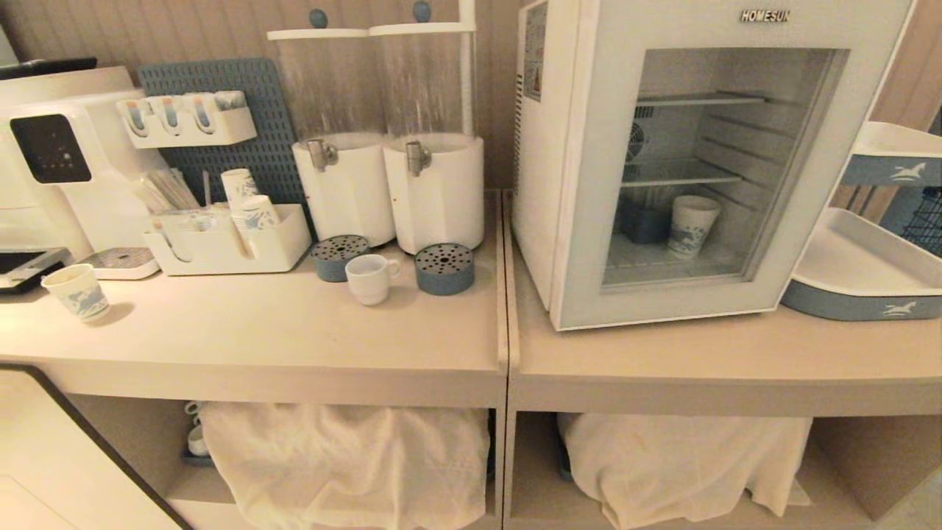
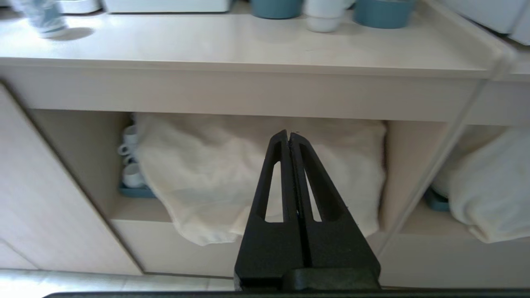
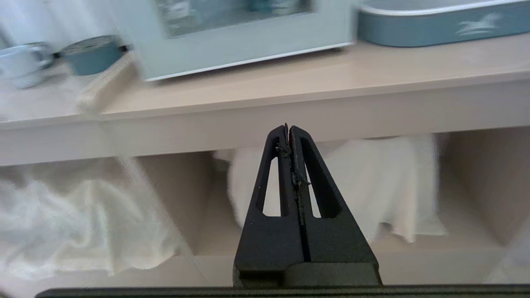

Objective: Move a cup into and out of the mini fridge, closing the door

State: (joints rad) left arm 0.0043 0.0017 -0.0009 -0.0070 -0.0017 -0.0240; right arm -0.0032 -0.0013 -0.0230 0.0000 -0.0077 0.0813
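The small white ceramic cup [image 1: 370,277] stands on the counter between two blue drip trays, in front of the drink dispensers; its base shows in the left wrist view [image 2: 324,22]. The white HOMESUN mini fridge [image 1: 548,169] stands to its right with its glass-windowed door [image 1: 706,309] shut. A printed paper cup [image 1: 692,225] sits inside. Neither arm shows in the head view. My left gripper [image 2: 288,134] and right gripper [image 3: 289,128] are both shut and empty, held low in front of the shelf below the counter.
Two white drink dispensers [image 1: 390,184] stand behind the cup, an organiser with paper cups [image 1: 228,246] to the left, a lone paper cup [image 1: 77,291] near the coffee machine [image 1: 59,154]. Blue-and-white trays [image 1: 861,272] sit right of the fridge. White cloths [image 1: 346,456] cover the lower shelves.
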